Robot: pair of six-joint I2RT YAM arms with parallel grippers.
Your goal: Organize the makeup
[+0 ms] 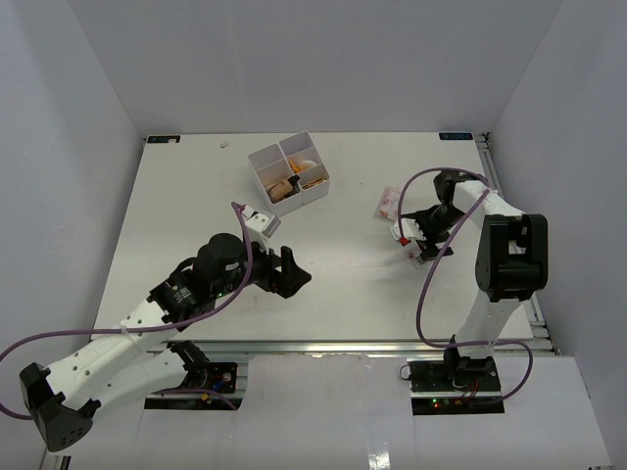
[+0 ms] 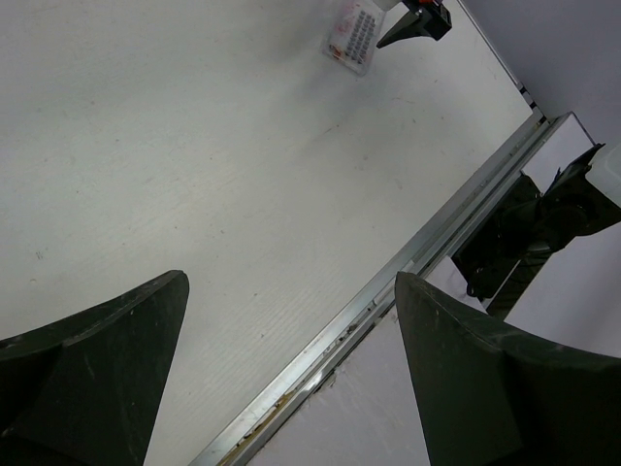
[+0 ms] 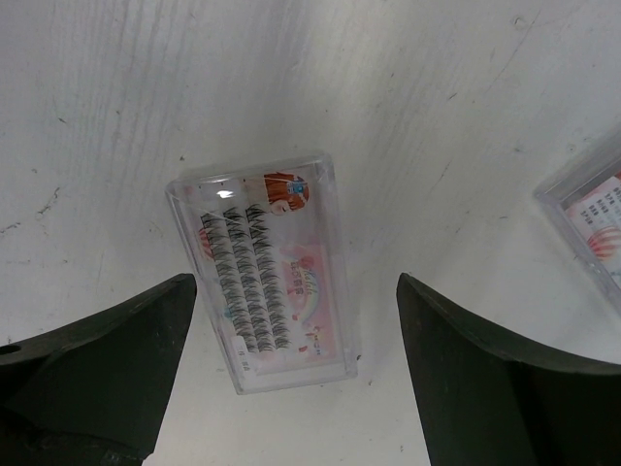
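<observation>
Directly beneath the right claw (image 3: 294, 282), between its wide-spread, empty fingers, a clear pinkish plastic packet of black false lashes (image 3: 264, 277) lies flat on the white surface (image 3: 437, 97). Beyond its right finger, a second clear packet (image 3: 592, 218) shows partly. The left claw (image 2: 291, 282) hangs wide open, holding nothing, above the bare white surface.

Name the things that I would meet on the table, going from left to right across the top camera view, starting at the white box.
White box → clear packet → right tool. The left tool is left out, since it stands in line with the box.
</observation>
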